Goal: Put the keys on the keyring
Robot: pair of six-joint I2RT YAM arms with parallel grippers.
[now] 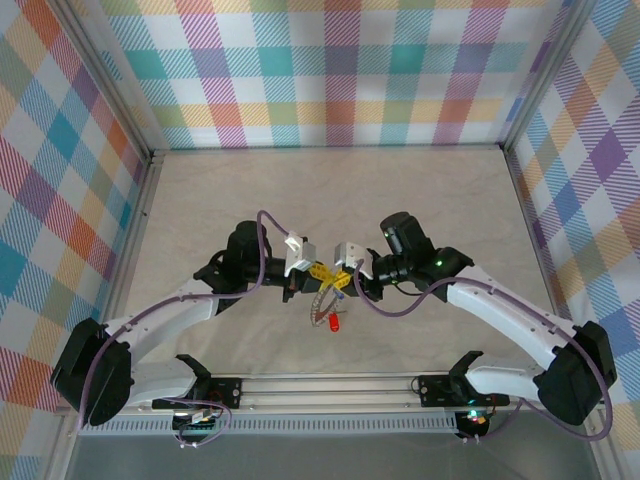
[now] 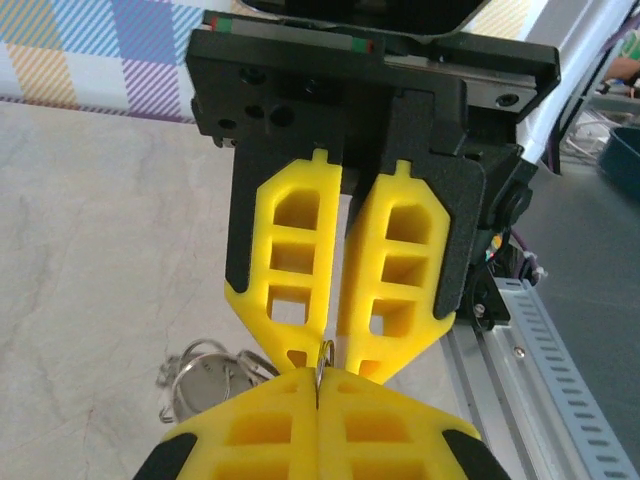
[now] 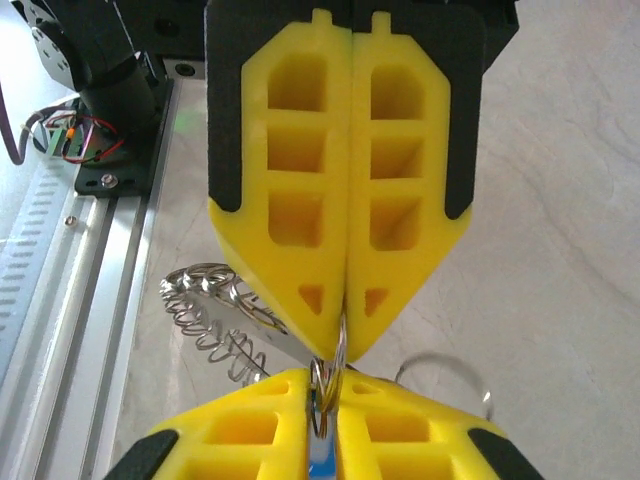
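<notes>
Keyring (image 3: 321, 398) pinched by the left fingers only at mid-frame, above the surface (image 1: 300, 200).
Left fingers are closed on the thin wire; right fingers are still slightly open. The keys (image 3: 215, 320) bunch at lower left of the right wrist view, and a red tag (image 1: 331, 322) hangs below in the top view. The left grip catches only a sliver of wire, so a twist or uneven pull could let it slip and drop the bunch. The crowded fingertips leave little room to thread, and a rail (image 1: 330, 385) runs along the bottom.
</notes>
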